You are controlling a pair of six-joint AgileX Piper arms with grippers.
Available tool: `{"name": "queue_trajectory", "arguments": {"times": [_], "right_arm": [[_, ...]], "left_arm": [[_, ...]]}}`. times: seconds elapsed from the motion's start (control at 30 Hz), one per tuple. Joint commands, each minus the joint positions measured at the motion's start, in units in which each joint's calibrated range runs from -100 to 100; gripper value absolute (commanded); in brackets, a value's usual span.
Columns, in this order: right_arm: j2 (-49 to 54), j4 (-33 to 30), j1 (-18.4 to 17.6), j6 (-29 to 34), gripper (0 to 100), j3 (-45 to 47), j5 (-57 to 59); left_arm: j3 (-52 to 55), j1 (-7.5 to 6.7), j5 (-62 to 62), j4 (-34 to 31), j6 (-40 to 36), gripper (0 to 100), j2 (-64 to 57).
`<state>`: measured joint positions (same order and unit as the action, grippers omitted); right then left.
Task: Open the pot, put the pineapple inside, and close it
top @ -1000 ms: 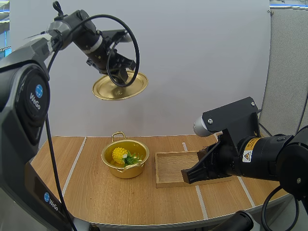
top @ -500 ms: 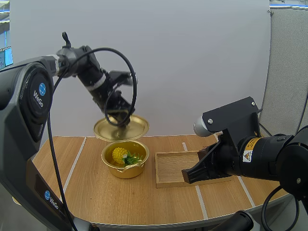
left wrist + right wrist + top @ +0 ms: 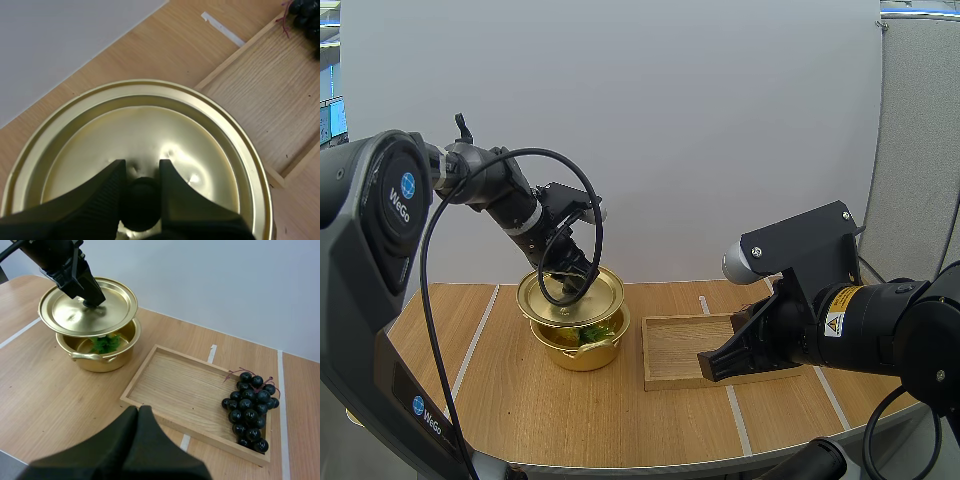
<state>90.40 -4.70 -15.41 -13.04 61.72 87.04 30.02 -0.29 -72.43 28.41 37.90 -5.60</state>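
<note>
The left end effector [image 3: 141,172] pinches the black knob [image 3: 141,202] of the gold lid [image 3: 150,125] and holds it just over the pot [image 3: 582,352], apparently ready to seat it on the rim. The pineapple [image 3: 106,343] sits inside the pot, its leaves showing through the gap. The right end effector [image 3: 139,412], closed on nothing, waits by the wooden tray [image 3: 170,385] beside the pot.

Grapes [image 3: 251,412] at one end of wooden tray [image 3: 180,385] — tray on table [image 3: 50,400].
</note>
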Motion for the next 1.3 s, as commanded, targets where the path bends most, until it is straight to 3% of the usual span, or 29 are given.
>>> {"name": "queue_trajectory", "arguments": {"times": [0.0, 1.27], "right_arm": [[0.31, -0.29, 0.25, -0.4, 0, -0.01, 0.18], [0.31, -0.29, 0.65, -0.4, 0, -0.01, 0.18]], "left_arm": [[0.33, -0.17, 1.58, 4.17, 2.56, 0, -0.06], [0.45, -0.17, 3.04, 2.55, 2.87, 0, 10.72]]}}
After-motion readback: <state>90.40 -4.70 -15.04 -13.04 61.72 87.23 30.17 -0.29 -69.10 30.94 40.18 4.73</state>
